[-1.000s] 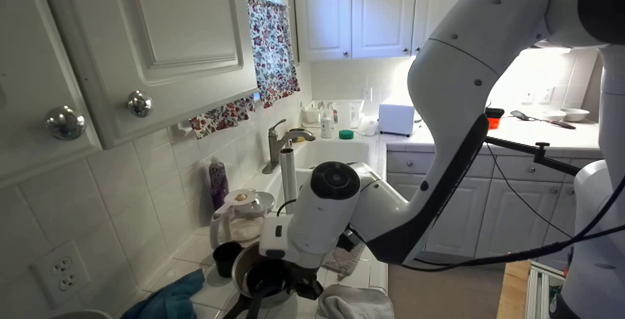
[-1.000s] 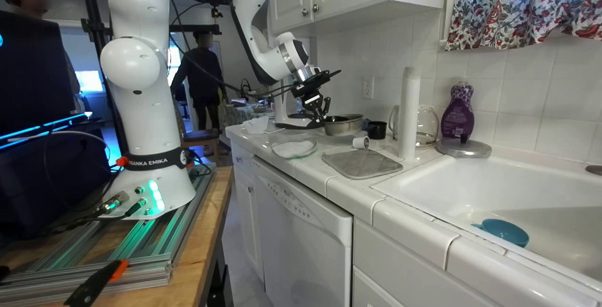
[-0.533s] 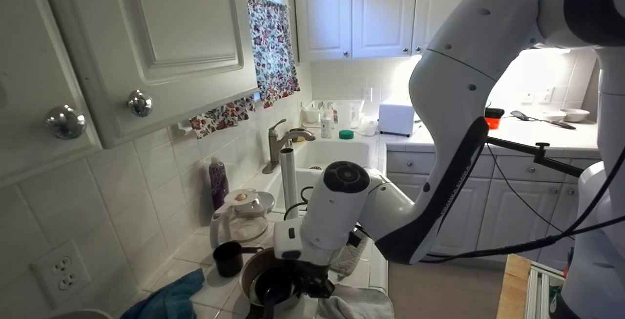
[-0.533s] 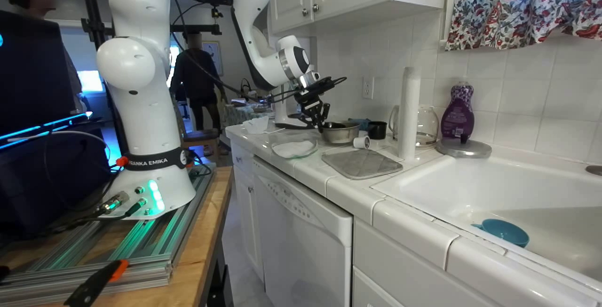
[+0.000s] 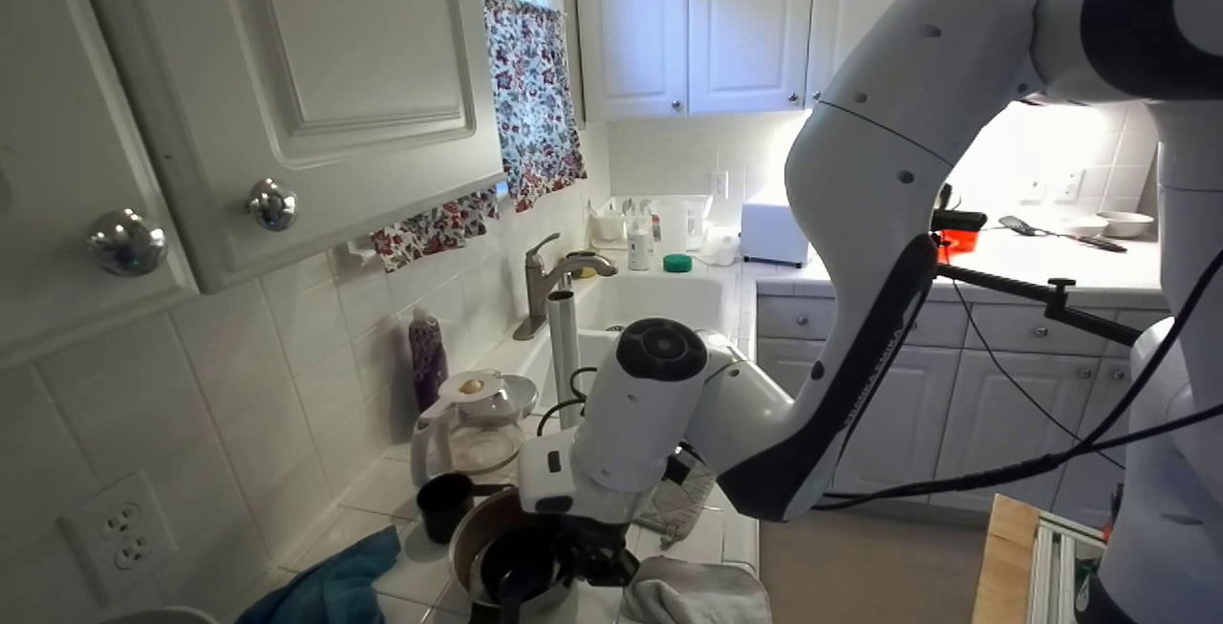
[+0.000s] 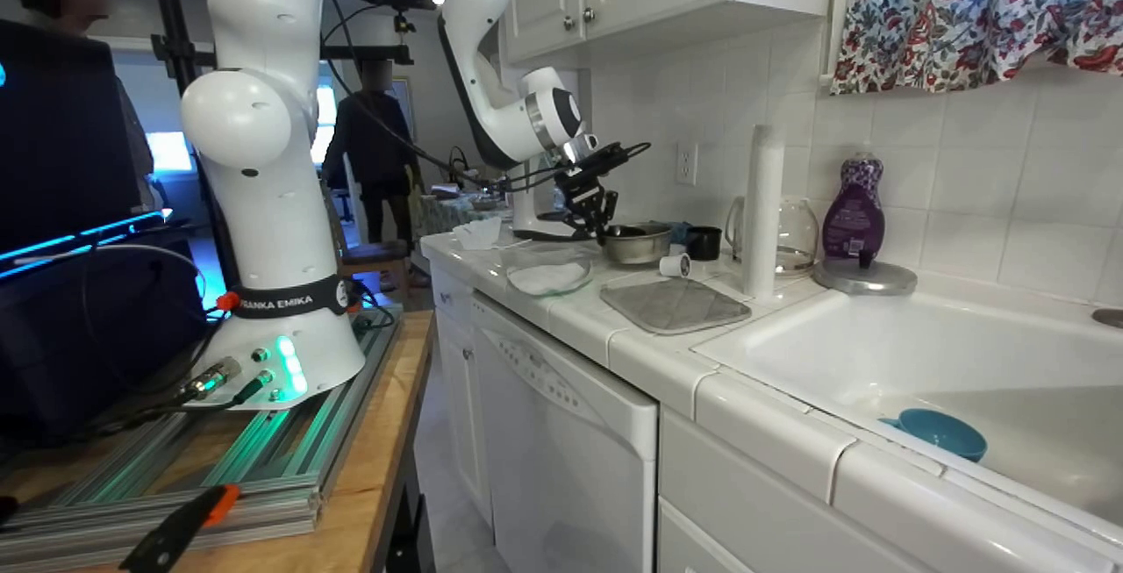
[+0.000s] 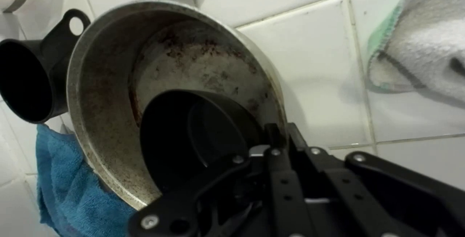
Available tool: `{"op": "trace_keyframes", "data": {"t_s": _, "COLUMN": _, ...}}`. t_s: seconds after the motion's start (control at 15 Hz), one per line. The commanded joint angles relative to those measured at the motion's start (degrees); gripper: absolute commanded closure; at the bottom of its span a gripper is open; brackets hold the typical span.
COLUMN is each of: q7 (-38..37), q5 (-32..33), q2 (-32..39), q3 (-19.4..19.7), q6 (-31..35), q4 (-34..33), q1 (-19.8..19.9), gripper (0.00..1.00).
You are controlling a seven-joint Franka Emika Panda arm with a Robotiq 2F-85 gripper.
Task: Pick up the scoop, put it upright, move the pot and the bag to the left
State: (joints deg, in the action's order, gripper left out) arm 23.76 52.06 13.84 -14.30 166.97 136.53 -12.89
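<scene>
The wide grey pot [image 5: 463,552] is on the tiled counter by the wall; it also shows in an exterior view [image 6: 638,247] and the wrist view [image 7: 203,62]. My gripper [image 7: 285,131] is shut on its wall at the rim, as also seen in both exterior views [image 5: 611,567] [image 6: 604,226]. I cannot tell whether the pot fully rests on the counter. The small black scoop [image 5: 445,506] stands cup-up beside the pot, its handle by the rim [image 7: 60,41]; it also shows in an exterior view [image 6: 703,243]. A larger black cup [image 7: 199,131] leans inside the pot. I cannot make out a bag.
A blue cloth [image 5: 330,581] lies beside the pot, a grey cloth [image 5: 697,591] on the gripper's other side. A white cup [image 6: 674,266], glass dish [image 6: 548,277], grey mat [image 6: 675,304], paper roll [image 6: 763,213] and coffee carafe [image 5: 478,442] stand around the counter.
The pot and gripper have moved together, slightly lower, so the scoop's handle now shows. The scoop has not moved.
</scene>
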Motion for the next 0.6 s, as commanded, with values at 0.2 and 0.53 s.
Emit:
{"op": "trace_keyframes", "data": {"t_s": 0.2, "q7": 13.78, "q5": -2.47, "q2": 10.98, "q3": -4.28, "q6": 0.71, "q4": -12.64, "q1": 0.88, "gripper": 0.98}}
{"op": "trace_keyframes", "data": {"t_s": 0.53, "q7": 25.51, "q5": -5.79, "q2": 17.57, "q3": -8.47, "q6": -2.62, "q4": -21.56, "q1": 2.59, "gripper": 0.98}}
